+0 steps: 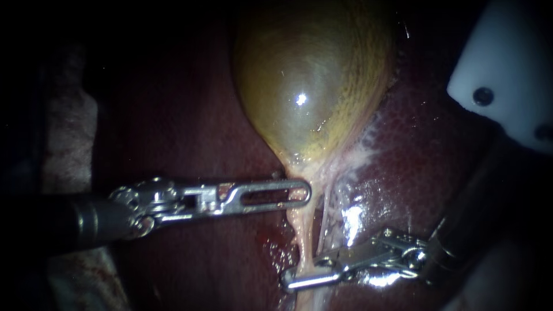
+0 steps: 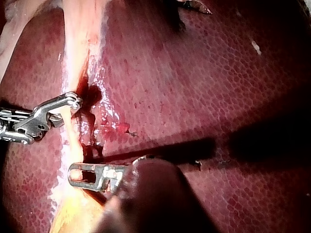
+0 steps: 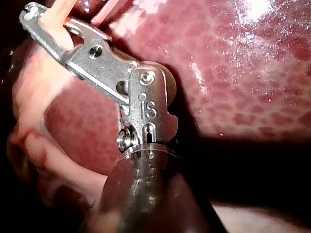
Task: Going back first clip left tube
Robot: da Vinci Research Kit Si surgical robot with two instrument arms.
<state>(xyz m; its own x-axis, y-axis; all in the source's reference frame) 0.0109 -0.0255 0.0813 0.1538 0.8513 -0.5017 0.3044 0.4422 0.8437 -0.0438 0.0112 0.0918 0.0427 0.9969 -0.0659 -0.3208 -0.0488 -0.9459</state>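
The left tube is the pale strand that leaves the narrow near end of the gallbladder and runs toward me over the liver. A thinner strand lies just to its right. I judge the left tube to be light, soft and wet. It would flatten under any squeeze, slide along smooth metal, and tear or bleed if pulled sideways, and there is already a smear of red beside it. If it has to be held, I would take it squarely across its width on the bare stretch between the two instruments, with little force and no twist, and never by its frayed edge. My right instrument comes in from the right and crosses the near part of the tube. In the right wrist view the pale strand passes between its jaws with a gap left between them, so I read them as open around the tube. I cannot make out a clip anywhere on it. My left instrument comes in from the left, farther up, where the tube meets the gallbladder. Its slotted jaws lie together over the tissue, which I read as clamped and keeping the tube taut. To back the right instrument out, the jaws would need to stay apart, or the tube will drag with them.
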